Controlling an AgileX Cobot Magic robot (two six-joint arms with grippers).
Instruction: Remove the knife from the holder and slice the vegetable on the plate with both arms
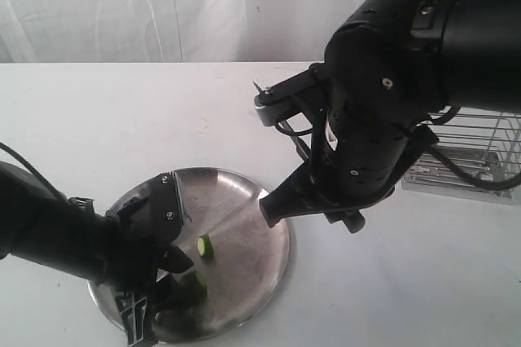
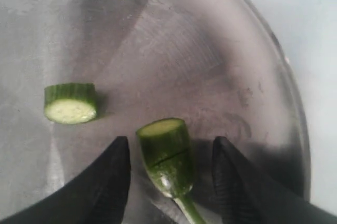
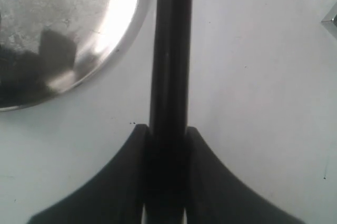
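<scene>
Closest loomed my right arm [image 1: 391, 94], the right gripper [image 3: 167, 132] clamped tight on the black knife [image 3: 169, 66] by the rim of the plate [image 1: 244, 217] on the white tabletop [image 1: 122, 119], with the holder [image 1: 476, 151] behind. My left gripper [image 2: 169, 142] stood half open astride the vegetable [image 2: 167, 155], not touching its stem end, and a cut slice [image 2: 70, 103] lay near.

The left arm [image 1: 49, 237] lies low over the bench's left side, the left gripper [image 2: 169, 153] tipped downward, jaws half open. The right arm [image 1: 391, 94] bends steeply down, with the right gripper [image 3: 167, 135] clamped on the knife [image 3: 168, 50] handle.
</scene>
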